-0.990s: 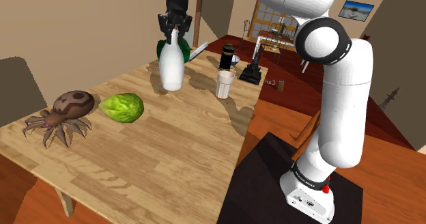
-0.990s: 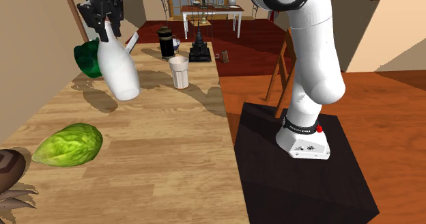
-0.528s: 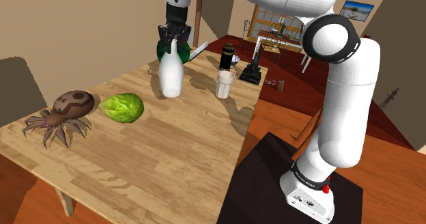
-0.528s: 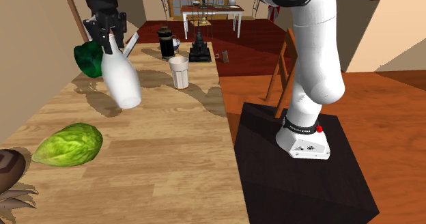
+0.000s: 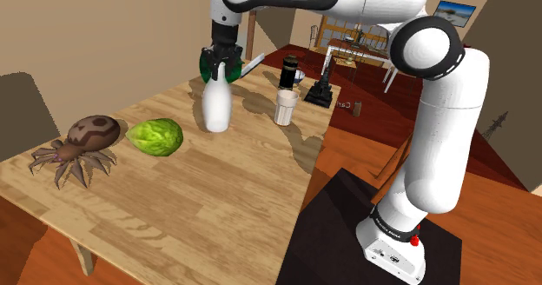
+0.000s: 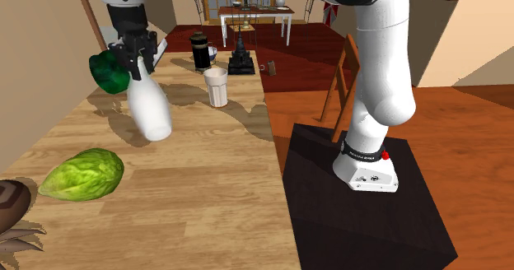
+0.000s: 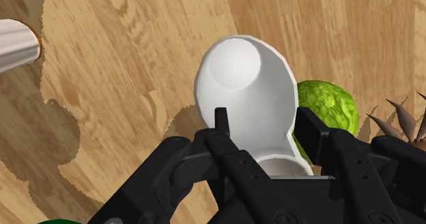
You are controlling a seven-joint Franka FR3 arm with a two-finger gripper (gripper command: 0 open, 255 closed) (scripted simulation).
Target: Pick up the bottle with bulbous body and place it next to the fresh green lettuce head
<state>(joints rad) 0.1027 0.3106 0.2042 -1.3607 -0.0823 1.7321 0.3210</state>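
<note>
A white bottle [image 5: 217,107] with a narrow neck and a bulbous body hangs from my black gripper [image 5: 221,66], which is shut on its neck. In the second exterior view the bottle [image 6: 150,108] leans slightly, base low over the wooden table [image 6: 206,186]; I cannot tell whether it touches. Its gripper [image 6: 138,60] sits above it. The green lettuce head [image 5: 156,136] lies on the table toward the shoulder view's left, a short gap from the bottle. In the wrist view the fingers clasp the bottle [image 7: 242,86] at the gripper [image 7: 265,130], with the lettuce [image 7: 329,105] just beyond.
A brown spider figure [image 5: 80,146] lies past the lettuce. Behind the bottle is a dark green object [image 6: 107,69]. A pale glass [image 5: 284,107], a dark jar [image 5: 290,69] and a small black figure [image 5: 320,89] stand near the table's edge. The black stand [image 5: 347,231] is beside it.
The gripper has come down with the bottle and carried it slightly toward the lettuce. The grip has stayed the same.
</note>
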